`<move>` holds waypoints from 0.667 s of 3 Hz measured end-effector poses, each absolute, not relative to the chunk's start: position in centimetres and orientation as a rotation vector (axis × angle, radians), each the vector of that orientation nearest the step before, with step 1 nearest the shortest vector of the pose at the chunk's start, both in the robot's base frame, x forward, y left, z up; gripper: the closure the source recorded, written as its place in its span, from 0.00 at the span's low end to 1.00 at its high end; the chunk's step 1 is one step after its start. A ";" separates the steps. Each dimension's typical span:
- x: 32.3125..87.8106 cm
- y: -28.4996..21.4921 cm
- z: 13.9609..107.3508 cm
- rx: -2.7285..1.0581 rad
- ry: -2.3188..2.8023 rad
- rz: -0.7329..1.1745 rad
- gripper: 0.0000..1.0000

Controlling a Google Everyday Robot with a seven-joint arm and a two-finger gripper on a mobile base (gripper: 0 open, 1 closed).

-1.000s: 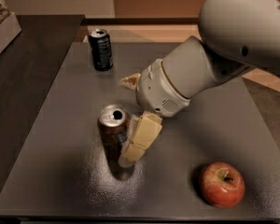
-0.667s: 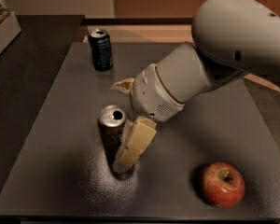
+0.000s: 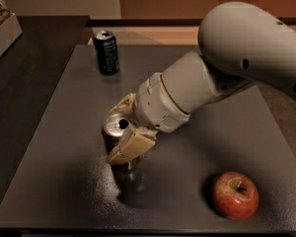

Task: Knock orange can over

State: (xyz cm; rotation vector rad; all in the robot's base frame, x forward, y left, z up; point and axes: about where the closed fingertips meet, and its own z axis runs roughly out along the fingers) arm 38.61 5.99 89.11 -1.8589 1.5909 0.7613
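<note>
Gripper (image 3: 113, 135) hangs low over the dark grey table (image 3: 64, 112), its tan fingers (image 3: 130, 144) parted around the upright slim brownish-orange can (image 3: 116, 126). A round red apple (image 3: 235, 194) sits well apart, front right.

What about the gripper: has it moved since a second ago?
Yes. The gripper has shifted left in the view, away from the apple and further across the orange can.

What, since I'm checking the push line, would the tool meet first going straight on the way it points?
The orange can: the tool sits mid-table pointing down-left, right against it, apparently touching. Past it lies only table surface, though depth is unclear.
</note>
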 end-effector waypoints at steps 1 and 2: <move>38.6 5.8 89.6 -1.850 1.570 0.768 0.64; 38.8 5.5 91.1 -1.855 1.553 0.736 0.87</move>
